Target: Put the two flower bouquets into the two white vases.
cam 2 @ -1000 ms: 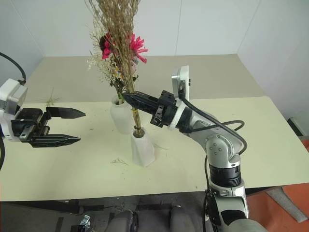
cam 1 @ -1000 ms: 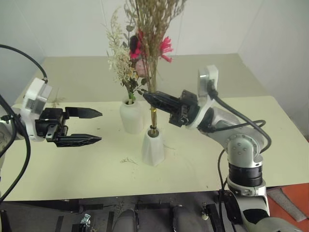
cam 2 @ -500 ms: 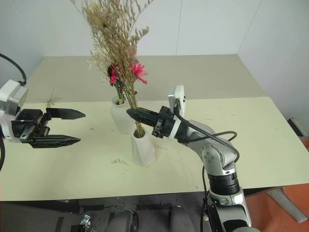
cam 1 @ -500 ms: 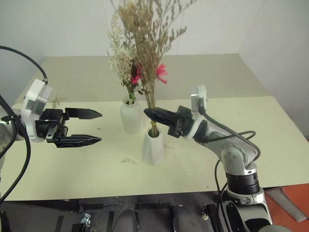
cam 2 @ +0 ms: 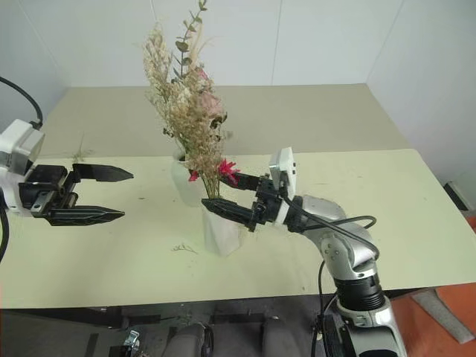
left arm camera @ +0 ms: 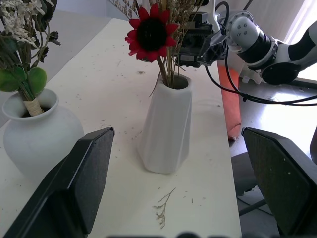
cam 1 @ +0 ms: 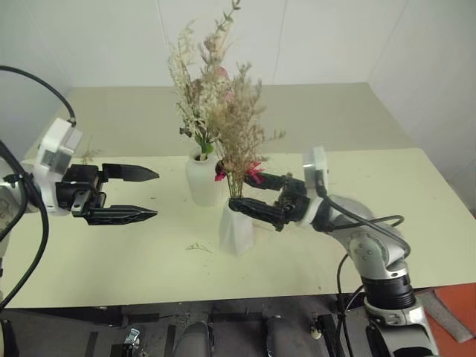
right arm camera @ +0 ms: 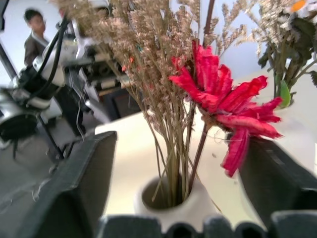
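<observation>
On the pale table (cam 1: 134, 260), mid-frame, the grass bouquet (cam 1: 239, 137) stood in the faceted vase (cam 1: 236, 229) and the rose bouquet (cam 1: 195, 97) in the round vase (cam 1: 202, 178) behind. The right gripper (cam 1: 249, 195) straddled the faceted vase's mouth, fingers spread; the left gripper (cam 1: 152, 194) hovered at centre left, also spread.

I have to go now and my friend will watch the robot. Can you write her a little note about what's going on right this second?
Right gripper: open, its fingers on either side of the faceted vase's neck, holding nothing.
Left gripper: open, empty, off to the side above the table.
Tan grass bouquet with the red daisy stands in the faceted vase.
Pink rose bouquet stands in the round vase.
Done: both bouquets are in vases.
Left: pull the right gripper away without bumping the faceted vase. A loose sprig lies on the table.
</observation>
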Motion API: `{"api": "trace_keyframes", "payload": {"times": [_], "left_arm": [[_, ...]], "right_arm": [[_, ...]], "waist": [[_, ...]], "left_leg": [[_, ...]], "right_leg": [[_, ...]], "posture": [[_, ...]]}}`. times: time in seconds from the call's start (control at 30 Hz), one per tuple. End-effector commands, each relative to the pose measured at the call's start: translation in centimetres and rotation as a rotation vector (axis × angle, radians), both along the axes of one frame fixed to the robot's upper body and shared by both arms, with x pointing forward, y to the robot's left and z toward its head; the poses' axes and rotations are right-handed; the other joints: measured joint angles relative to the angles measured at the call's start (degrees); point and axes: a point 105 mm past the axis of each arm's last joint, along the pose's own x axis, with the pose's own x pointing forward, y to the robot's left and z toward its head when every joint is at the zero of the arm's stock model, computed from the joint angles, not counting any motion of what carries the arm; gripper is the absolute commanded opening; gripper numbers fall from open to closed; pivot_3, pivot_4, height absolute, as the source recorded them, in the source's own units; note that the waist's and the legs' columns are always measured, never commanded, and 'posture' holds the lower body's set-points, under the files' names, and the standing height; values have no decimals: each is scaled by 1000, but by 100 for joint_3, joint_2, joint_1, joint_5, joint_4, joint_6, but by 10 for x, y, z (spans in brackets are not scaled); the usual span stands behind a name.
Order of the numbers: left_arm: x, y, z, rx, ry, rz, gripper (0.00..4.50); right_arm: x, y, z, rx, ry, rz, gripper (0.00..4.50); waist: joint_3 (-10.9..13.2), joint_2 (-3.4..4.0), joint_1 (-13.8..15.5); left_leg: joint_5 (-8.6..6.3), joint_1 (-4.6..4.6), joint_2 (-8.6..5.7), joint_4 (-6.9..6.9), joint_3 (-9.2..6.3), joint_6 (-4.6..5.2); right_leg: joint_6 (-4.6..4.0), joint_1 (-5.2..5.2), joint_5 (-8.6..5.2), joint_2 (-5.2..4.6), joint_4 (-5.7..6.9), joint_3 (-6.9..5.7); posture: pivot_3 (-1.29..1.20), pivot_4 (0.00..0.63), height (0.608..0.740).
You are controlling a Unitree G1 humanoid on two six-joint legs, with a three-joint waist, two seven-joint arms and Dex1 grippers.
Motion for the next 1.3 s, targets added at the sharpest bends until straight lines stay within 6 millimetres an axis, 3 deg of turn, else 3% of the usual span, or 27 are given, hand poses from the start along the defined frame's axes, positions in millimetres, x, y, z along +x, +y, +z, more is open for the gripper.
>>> {"api": "trace_keyframes", "payload": {"times": [0.03, 0.43, 0.77, 0.93, 1.3], "left_arm": [[-1, 0, 8, 8, -37, -10, 4500], [1, 0, 9, -3, -48, -6, 4500], [-4, 2, 10, -20, -52, 16, 4500], [-5, 3, 7, -30, -49, 29, 4500], [-5, 2, 7, -39, -48, 36, 4500]], "right_arm": [[-2, -27, 8, -29, -54, 8, 4480], [15, -111, 10, -268, -112, -200, 4480], [12, -160, 23, -364, -140, -349, 4480], [6, -172, 28, -376, -144, -399, 4480], [6, -178, 30, -384, -145, -424, 4480]], "waist": [[0, -1, 19], [0, -1, 10], [0, -1, 10], [0, -1, 12], [0, -1, 12]], "left_leg": [[0, 0, 0, 1, 0, 0], [-1, 1, 0, 1, 2, 1], [-1, 0, 1, 2, 4, 1], [-1, 4, 1, 2, 4, 1], [-1, 3, 1, 3, 5, 1]], "right_leg": [[0, 2, 0, 0, -2, -1], [1, 2, -1, 0, -3, 2], [1, 2, -1, 0, -2, 3], [1, 5, -1, -1, -1, 4], [1, 6, -1, -1, -2, 5]], "posture": [[0, 150, 740], [0, 150, 740], [0, 150, 740], [0, 150, 740], [0, 150, 740]]}}
